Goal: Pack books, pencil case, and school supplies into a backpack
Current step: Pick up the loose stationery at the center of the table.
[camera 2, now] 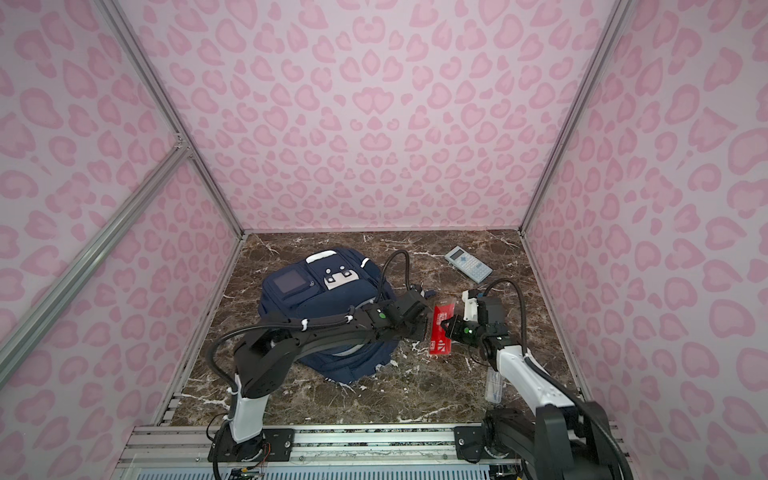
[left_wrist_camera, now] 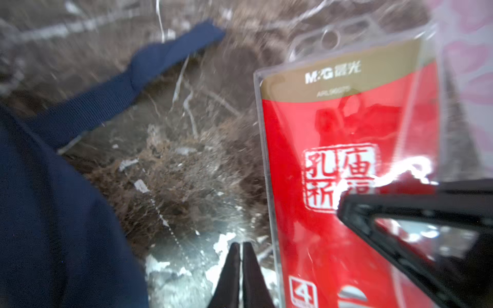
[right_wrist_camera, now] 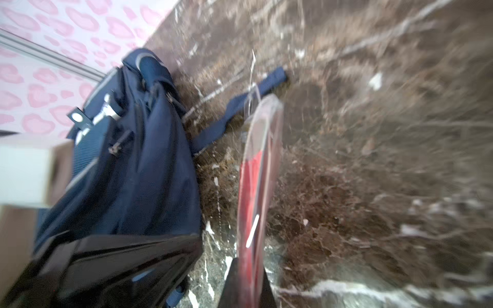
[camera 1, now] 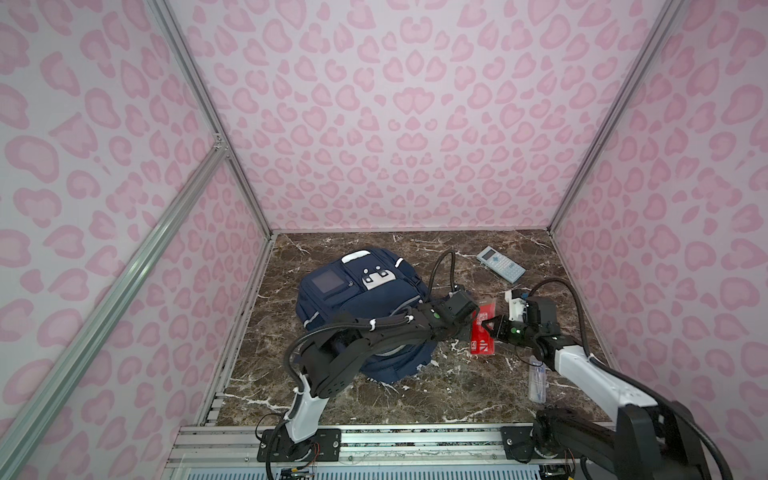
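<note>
Marble desk (camera 1: 415,399), pink walls (camera 1: 415,124): your right claw (camera 1: 488,325) is clamped on the red pack (camera 1: 482,345), tipped up between the backpack (camera 1: 365,291) and the desk's right edge. Your left claw (left_wrist_camera: 241,266) is together, empty, close alongside. Slick plastic gripped by one edge could slip if that arm nudges it.

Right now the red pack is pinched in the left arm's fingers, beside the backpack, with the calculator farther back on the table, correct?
No, the right fingers pinch the red pack, as the right wrist view shows; the left fingers are shut on nothing. It is beside the backpack, with the calculator farther back.
</note>
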Controlling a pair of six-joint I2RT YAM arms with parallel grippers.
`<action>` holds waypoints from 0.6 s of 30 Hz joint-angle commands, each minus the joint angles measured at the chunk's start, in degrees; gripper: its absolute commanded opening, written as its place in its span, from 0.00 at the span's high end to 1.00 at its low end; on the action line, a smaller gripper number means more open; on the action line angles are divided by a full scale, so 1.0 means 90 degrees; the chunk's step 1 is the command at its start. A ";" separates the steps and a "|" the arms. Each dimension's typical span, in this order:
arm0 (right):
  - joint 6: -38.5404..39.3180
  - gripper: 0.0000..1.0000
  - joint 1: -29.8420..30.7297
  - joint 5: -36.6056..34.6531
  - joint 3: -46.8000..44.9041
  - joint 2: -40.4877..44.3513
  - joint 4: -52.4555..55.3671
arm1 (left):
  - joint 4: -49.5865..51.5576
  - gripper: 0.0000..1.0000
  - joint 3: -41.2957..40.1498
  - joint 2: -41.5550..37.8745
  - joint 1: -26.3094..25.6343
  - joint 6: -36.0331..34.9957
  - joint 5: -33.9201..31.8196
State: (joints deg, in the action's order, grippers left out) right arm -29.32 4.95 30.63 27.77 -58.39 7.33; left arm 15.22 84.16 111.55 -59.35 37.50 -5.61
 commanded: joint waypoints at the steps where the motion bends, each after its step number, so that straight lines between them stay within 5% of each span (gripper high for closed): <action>1: -0.0130 1.00 -0.0003 -0.1057 -0.0007 0.1201 0.1045 | 0.0241 0.66 0.0063 -0.0807 -0.0046 -0.0318 -0.0142; 6: -0.0294 1.00 -0.0004 -0.0818 0.0303 0.2281 0.1768 | 0.1513 0.37 -0.0197 -0.2059 -0.0061 -0.1165 -0.0629; 10: -0.0440 1.00 0.0374 -0.0435 0.0530 0.2361 0.1864 | 0.2550 0.36 -0.0958 -0.2833 -0.0052 -0.1764 -0.1855; 18: -0.1029 1.00 0.2556 -0.1278 0.0584 0.1854 0.1114 | 0.3426 0.21 -0.1575 -0.2979 0.0096 -0.1858 -0.2900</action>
State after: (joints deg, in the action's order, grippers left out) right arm -35.81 24.49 23.14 33.47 -40.93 21.23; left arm 41.82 69.91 83.66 -58.83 22.02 -25.15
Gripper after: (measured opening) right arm 0.074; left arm 0.795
